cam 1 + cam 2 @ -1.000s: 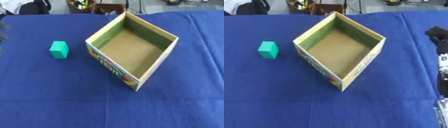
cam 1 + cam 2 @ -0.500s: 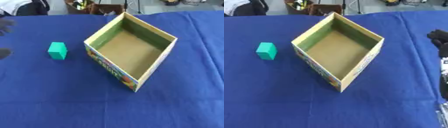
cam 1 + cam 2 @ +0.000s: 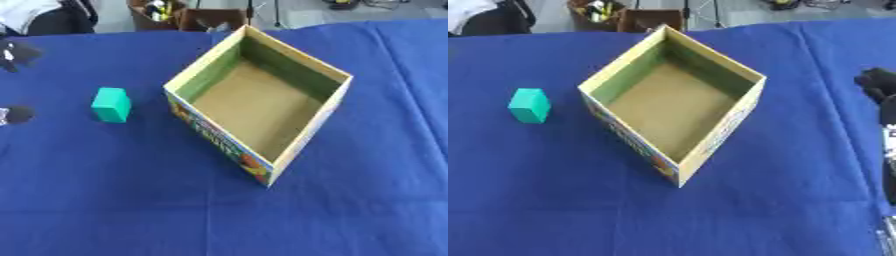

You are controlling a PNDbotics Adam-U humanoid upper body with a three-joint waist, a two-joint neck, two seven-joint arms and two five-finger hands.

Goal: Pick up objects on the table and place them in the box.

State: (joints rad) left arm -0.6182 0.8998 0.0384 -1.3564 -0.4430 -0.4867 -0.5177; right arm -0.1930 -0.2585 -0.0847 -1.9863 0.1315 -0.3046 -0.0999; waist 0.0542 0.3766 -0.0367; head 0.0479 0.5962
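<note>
Desk [image 3: 105, 200]: covered edge to edge in a blue cloth, faintly creased; its far edge runs along the top of both views.
Box [image 3: 337, 107]: open-topped cardboard, set cornerwise near the middle of the desk, one corner toward the near side; plain brown floor with nothing in it, printed colours on the near-left outer wall.
Green block [image 3: 111, 104]: small, upright, alone on the cloth to the left of the box, apart from its left wall.
Open room: bare cloth all round the block; a wide bare stretch before the box and another to its right.
Left hand [image 3: 12, 54]: only dark blurred parts at the left edge of the left eye view, well apart from the block; whether its fingers are spread or curled cannot be told.
Right hand [image 3: 877, 82]: dark, at the right edge of the right eye view, clear of the box; finger state cannot be told.
Beyond far edge: brown cartons [image 3: 645, 17] on the floor.
</note>
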